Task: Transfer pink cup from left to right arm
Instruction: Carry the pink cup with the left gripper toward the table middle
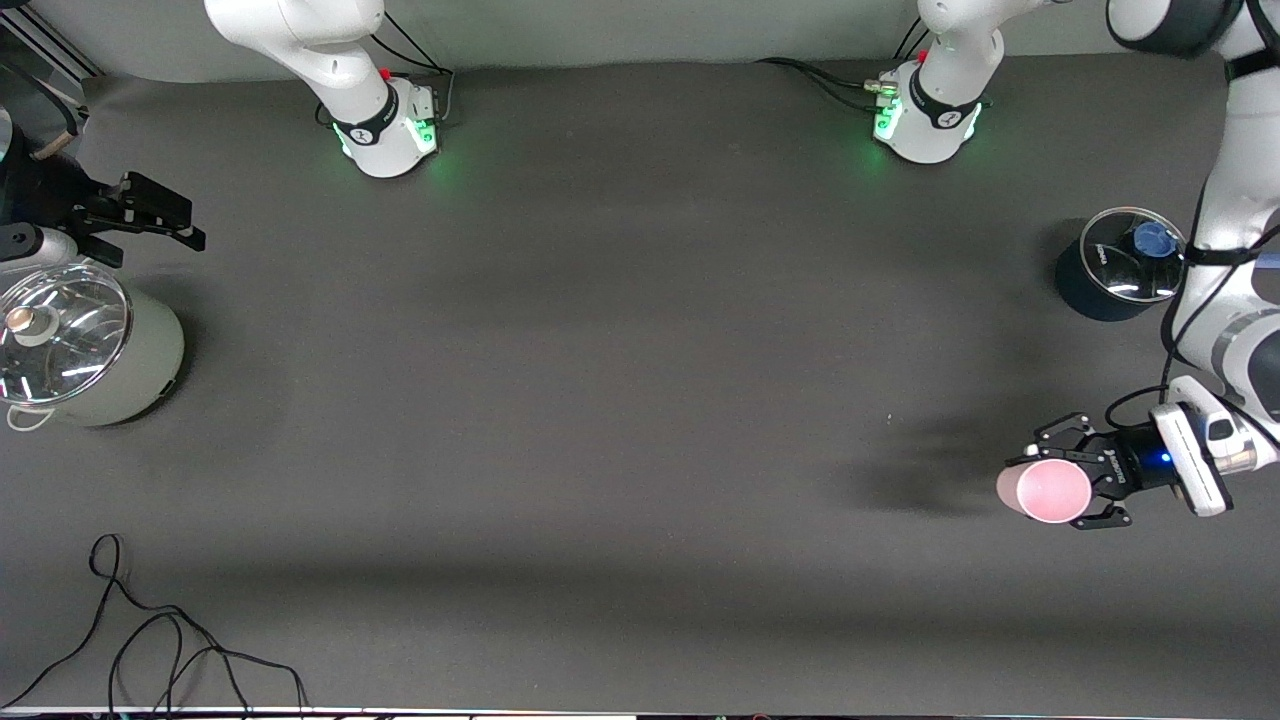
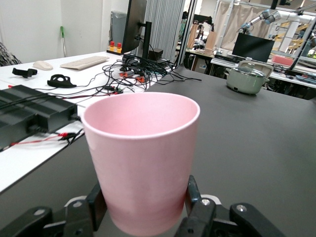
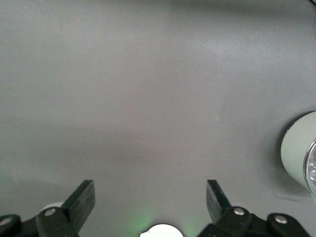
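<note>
Above the bench (image 1: 620, 400), at the left arm's end: the pink cup (image 1: 1045, 491) held aloft.
The left end effector (image 1: 1068, 487) pinches the pink cup (image 2: 142, 160) near its base, fingers (image 2: 193, 193) on both sides, the cup upright. Well apart from the cup, the right end effector (image 1: 150, 215) hangs spread over the bench beside a pale-green lidded pot (image 1: 85, 350).

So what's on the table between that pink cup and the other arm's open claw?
Nothing: the front view shows only bare dark table between the pink cup, clamped in the left gripper, and the open right gripper.
</note>
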